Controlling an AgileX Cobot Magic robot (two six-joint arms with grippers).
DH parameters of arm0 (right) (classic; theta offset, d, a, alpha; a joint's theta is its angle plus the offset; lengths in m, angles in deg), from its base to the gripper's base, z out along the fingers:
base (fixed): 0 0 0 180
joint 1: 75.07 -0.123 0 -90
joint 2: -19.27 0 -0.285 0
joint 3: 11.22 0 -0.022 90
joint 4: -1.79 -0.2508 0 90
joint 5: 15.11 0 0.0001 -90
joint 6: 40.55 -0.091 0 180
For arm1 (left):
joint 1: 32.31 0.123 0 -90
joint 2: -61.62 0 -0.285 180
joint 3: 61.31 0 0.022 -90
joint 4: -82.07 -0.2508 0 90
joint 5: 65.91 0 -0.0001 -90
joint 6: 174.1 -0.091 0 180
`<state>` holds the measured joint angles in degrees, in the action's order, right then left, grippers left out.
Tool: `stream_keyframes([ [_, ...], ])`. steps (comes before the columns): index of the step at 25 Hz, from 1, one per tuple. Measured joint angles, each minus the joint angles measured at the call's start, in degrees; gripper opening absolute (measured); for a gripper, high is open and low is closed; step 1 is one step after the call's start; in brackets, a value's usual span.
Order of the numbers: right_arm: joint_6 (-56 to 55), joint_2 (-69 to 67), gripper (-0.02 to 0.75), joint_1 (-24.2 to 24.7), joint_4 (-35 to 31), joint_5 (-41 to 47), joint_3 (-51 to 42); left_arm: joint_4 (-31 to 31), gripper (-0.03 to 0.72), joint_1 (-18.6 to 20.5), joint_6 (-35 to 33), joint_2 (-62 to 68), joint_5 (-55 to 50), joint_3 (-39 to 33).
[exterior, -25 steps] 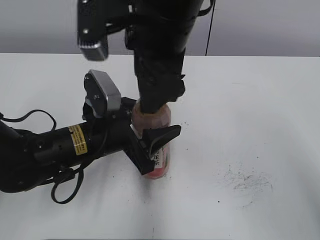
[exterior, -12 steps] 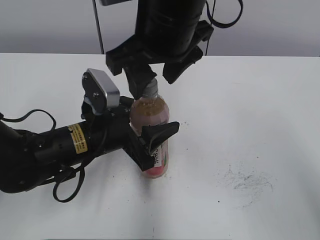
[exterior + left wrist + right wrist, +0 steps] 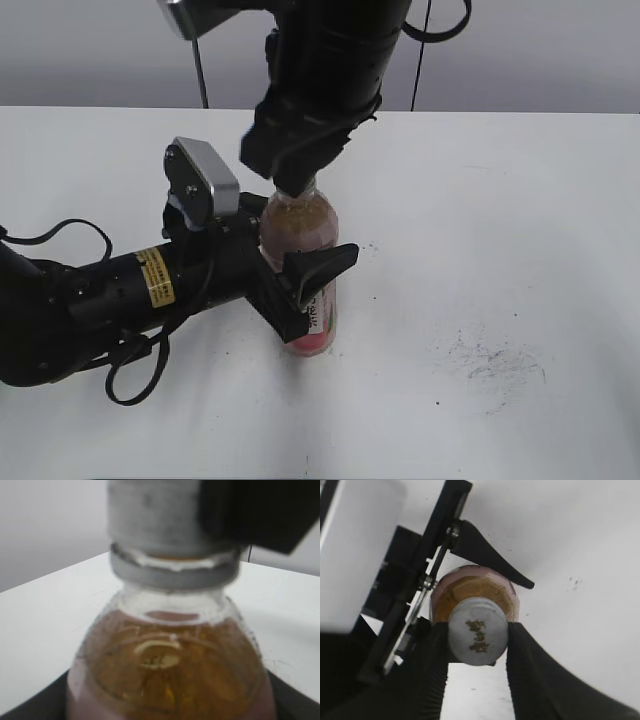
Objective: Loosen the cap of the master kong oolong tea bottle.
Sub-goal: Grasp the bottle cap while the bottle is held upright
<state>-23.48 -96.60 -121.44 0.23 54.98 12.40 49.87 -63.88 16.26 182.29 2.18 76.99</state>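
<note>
Setting: white table (image 3: 520,230) under a grey wall, with dark scuff marks (image 3: 490,360) on the right side of the exterior view.

Exterior, bottle: the master kong oolong tea bottle (image 3: 305,262) stands upright near the table's middle, pink label low down and amber tea showing above.

Exterior, left arm: the left gripper (image 3: 300,285) comes in from the left, lying low, and is closed around the bottle's body, one finger across its front.

Exterior, right arm: the right gripper (image 3: 298,185) hangs straight down over the bottle's top and hides the cap.

Exterior, change: half a second ago the right gripper's fingers were spread wide above a visible neck; now they are drawn in at the top of the bottle. A second ago they also covered the top, so my judgement is that this is a fresh grip between twists.

Left wrist view: the bottle's shoulder fills the picture, with the cap (image 3: 155,515) above it, ribbed and pale, and a dark finger of the right gripper against the cap's right side.

Right wrist view: the cap shows from above, its dark logo readable, pinched between the two black fingers (image 3: 530,675), which touch both of its sides. The left gripper's frame sits beside the bottle below.

Meaning for the task: both grips look set, so another turn of the cap seems ready; whether the cap is loose yet cannot be told.
</note>
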Motion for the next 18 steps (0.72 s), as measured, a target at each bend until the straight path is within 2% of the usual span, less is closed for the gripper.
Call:
stream_keyframes([
  [3, 23.86, 0.05, 0.267, 0.00, 0.18, 0.00, 0.00, -0.21, 0.442, 0.00, -0.05, 0.00, 0.00, 0.00],
  [6, 53.89, 0.18, 0.267, 0.00, 0.51, -0.12, 0.10, -0.43, 0.442, 0.00, -0.31, 0.00, 0.00, 0.00],
  [9, 89.14, 0.22, 0.263, 0.00, 0.11, -0.85, 0.16, -0.42, 0.442, 0.00, -0.31, 0.00, 0.00, 0.00],
  [12, 116.68, 0.29, 0.225, 0.11, -1.43, -1.45, 0.31, -0.27, 0.442, 0.00, -0.18, 0.00, 0.00, 0.00],
  [15, 127.96, 0.54, 0.085, 0.30, -1.98, -1.08, 0.44, 0.19, 0.442, 0.11, 0.08, 0.00, 0.37, -0.30],
  [18, 128.27, 0.66, 0.049, 0.42, -1.98, -0.63, 0.44, 0.26, 0.442, 0.11, 0.09, 0.00, 0.37, -0.30],
])
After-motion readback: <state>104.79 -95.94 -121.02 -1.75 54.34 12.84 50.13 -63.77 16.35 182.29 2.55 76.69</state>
